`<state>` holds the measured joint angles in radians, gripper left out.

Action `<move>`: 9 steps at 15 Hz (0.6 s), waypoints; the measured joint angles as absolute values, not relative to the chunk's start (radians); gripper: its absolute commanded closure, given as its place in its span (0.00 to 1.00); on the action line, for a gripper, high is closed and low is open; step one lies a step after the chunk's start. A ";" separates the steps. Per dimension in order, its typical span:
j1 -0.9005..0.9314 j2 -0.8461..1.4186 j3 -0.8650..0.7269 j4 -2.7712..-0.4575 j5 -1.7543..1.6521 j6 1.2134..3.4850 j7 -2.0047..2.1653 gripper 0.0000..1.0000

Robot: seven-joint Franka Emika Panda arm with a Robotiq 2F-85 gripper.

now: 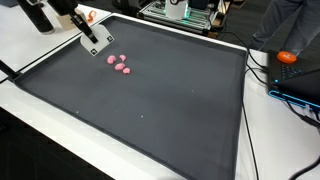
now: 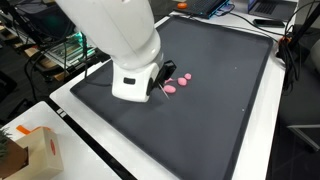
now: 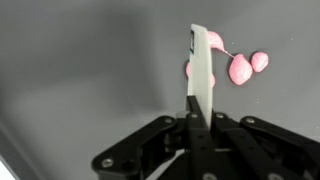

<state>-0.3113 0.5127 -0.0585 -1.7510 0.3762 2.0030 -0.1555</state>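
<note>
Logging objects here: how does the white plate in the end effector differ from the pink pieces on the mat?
The white plate is broad, flat, straight; the pink pieces are small, rounded. The plate is clamped in the end effector; the pieces lie loose on the dark mat.

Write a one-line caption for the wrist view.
Gripper clamps a thin white plate close to pink lumps on a dark mat.
</note>
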 measured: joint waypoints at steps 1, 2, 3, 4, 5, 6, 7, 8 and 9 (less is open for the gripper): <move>-0.310 0.507 -0.058 -1.759 0.376 2.009 -0.162 0.99; -0.308 0.500 -0.058 -1.766 0.376 2.015 -0.167 0.99; -0.307 0.494 -0.058 -1.772 0.376 2.018 -0.174 0.99; -0.305 0.487 -0.058 -1.780 0.376 2.021 -0.181 0.99; -0.303 0.481 -0.058 -1.787 0.376 2.023 -0.188 0.99; -0.300 0.474 -0.058 -1.793 0.376 2.026 -0.197 0.99; -0.298 0.468 -0.058 -1.798 0.375 2.030 -0.205 0.99; -0.294 0.460 -0.058 -1.806 0.373 2.036 -0.216 0.99; -0.290 0.452 -0.057 -1.814 0.371 2.043 -0.226 0.99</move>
<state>-0.2900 0.4523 -0.0575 -1.8137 0.3709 2.0431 -0.2264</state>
